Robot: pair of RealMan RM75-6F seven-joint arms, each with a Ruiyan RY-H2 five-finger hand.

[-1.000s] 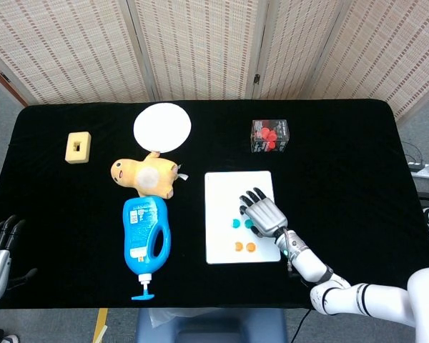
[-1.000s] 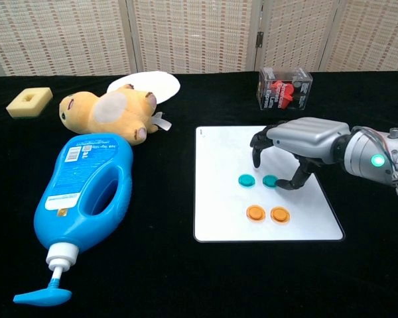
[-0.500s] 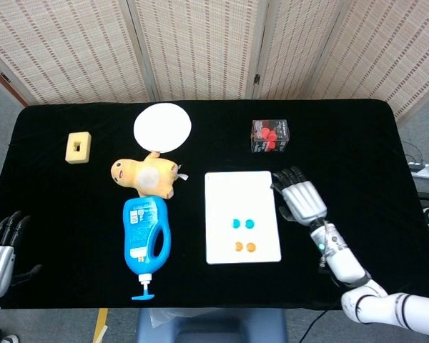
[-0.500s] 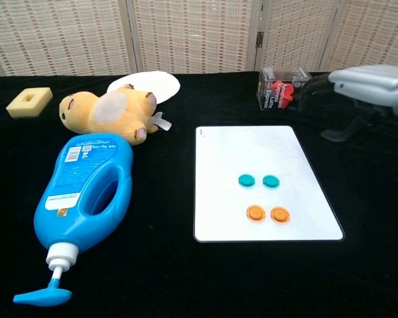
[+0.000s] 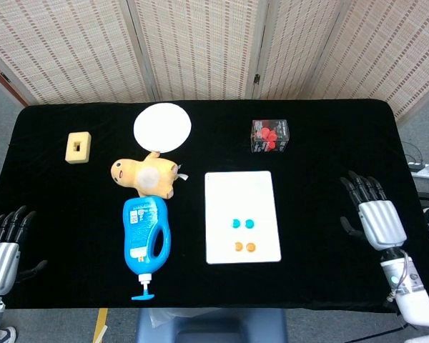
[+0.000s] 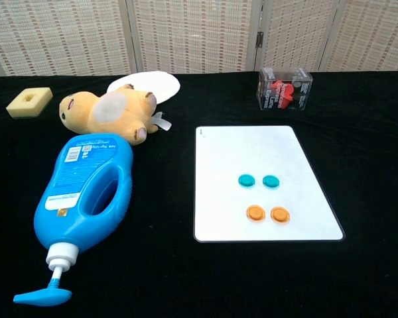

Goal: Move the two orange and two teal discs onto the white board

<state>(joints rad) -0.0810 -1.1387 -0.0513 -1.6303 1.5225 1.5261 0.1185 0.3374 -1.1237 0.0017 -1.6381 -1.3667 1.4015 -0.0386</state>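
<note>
At the right edge of the head view, the right hand (image 5: 375, 216) hovers above the black table (image 5: 329, 143) with its fingers spread apart, holding nothing and touching nothing, well apart from the white board (image 5: 241, 193). At the lower left corner the left hand (image 5: 1, 243) also has its fingers apart and carries nothing. On the white board lie 2 teal discs (image 5: 242, 224) side by side and, just below them, 2 orange discs (image 5: 244, 247), also side by side; all 4 rest in the lower half of the board. Left of the board lies 1 blue pump bottle (image 5: 146, 236) on its side, nozzle toward the near edge, with 1 yellow plush toy (image 5: 144, 176) touching its far end. Beyond the toy sits 1 white round plate (image 5: 162, 126), further left 1 yellow sponge block (image 5: 78, 147), and behind the board 1 clear box (image 5: 269, 136) holding red pieces too small to count. In the chest view neither hand shows. The white board (image 6: 252, 146) carries the 2 teal discs (image 6: 259, 180) in a row and the 2 orange discs (image 6: 267, 214) in a row nearer the camera. The blue pump bottle (image 6: 86, 192), the yellow plush toy (image 6: 109, 112), the white round plate (image 6: 156, 82), the yellow sponge block (image 6: 29, 101) and the clear box (image 6: 284, 89) with its red contents stand around it on the table (image 6: 358, 146).
</note>
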